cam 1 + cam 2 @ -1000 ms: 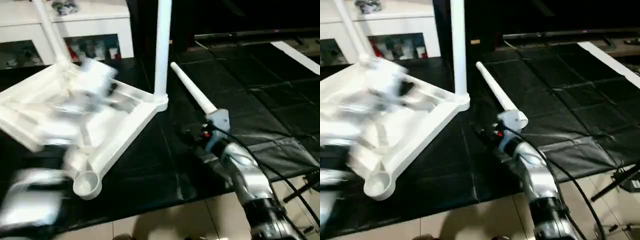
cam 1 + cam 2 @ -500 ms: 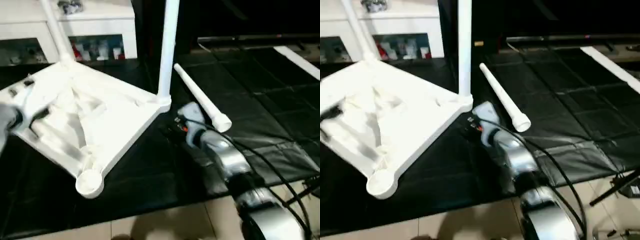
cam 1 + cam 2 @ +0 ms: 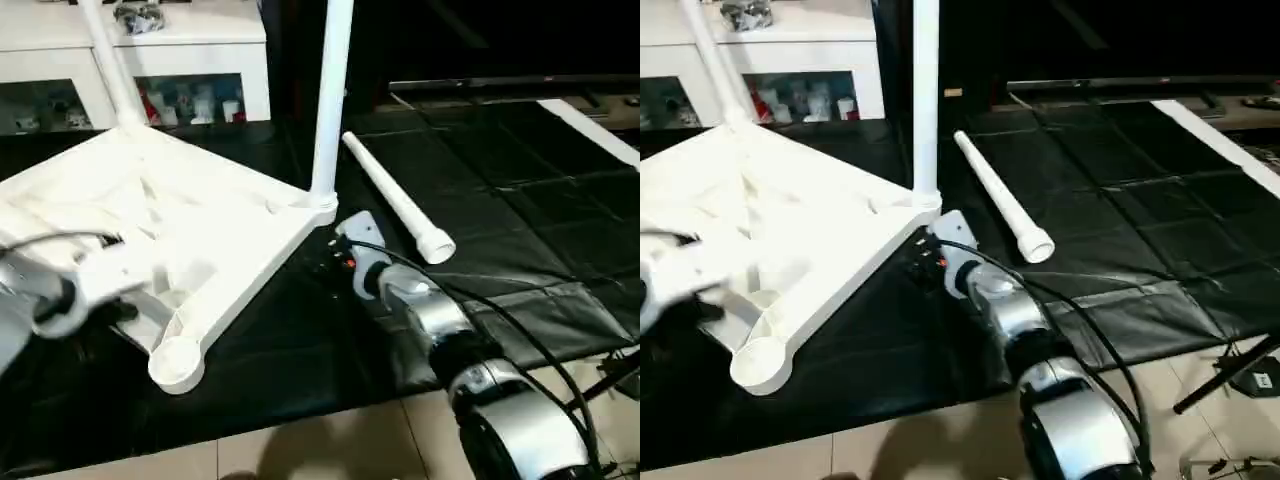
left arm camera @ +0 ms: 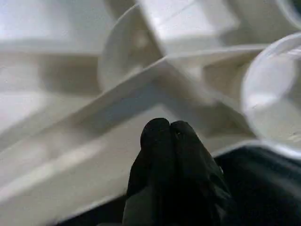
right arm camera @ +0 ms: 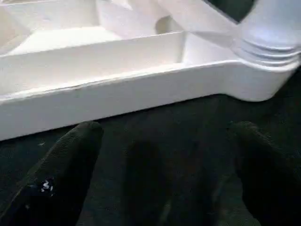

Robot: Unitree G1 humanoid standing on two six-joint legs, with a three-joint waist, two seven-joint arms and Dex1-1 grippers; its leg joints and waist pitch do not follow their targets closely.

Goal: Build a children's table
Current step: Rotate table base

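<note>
Tabletop (image 3: 190,210) lies ribbed underside up, two legs (image 3: 330,100) standing in corner sockets, one loose leg (image 3: 395,197) beside. Left claw (image 4: 171,136) closed; right claw (image 5: 164,141) open.

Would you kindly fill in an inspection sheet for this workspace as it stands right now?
Surface: black floor mat, pale tiles at its near edge.
Job's things: tabletop upside down; two legs standing in its sockets; loose leg lying on the mat; near corner socket empty.
Clutter: nothing seen.
Grippers: left gripper shut over the ribs; right gripper open beside the tabletop's edge.
Cables: black cable along the right forearm.
Surroundings: white cabinet behind.
</note>
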